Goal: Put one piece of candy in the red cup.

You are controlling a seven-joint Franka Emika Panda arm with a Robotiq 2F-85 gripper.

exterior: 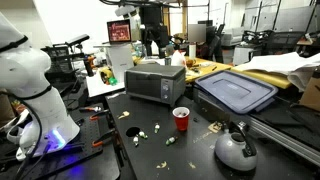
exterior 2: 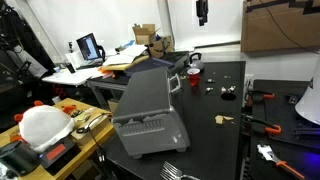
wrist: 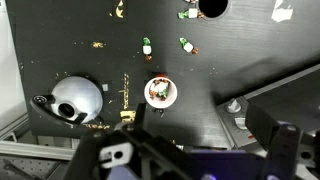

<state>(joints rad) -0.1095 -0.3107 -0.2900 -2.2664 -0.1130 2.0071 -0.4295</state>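
Observation:
The red cup [exterior: 181,119] stands upright on the black table in front of the grey toaster oven [exterior: 155,82]; it also shows in an exterior view [exterior 2: 192,70]. In the wrist view the cup [wrist: 160,93] appears from above as a pale ring with a small red and green piece inside. Several wrapped candies lie loose on the table [exterior: 152,128] [wrist: 147,46] [wrist: 187,45]. My gripper [exterior: 150,44] hangs high above the cup, and also shows in an exterior view [exterior 2: 202,14]. Its fingers look apart and empty [wrist: 200,122].
A grey kettle [exterior: 236,150] [wrist: 75,98] stands near the table's front edge. A grey-blue bin lid [exterior: 235,92] lies beside the oven. Red-handled tools [exterior 2: 262,98] lie on the table. Cluttered desks with boxes and a laptop [exterior 2: 89,47] stand behind.

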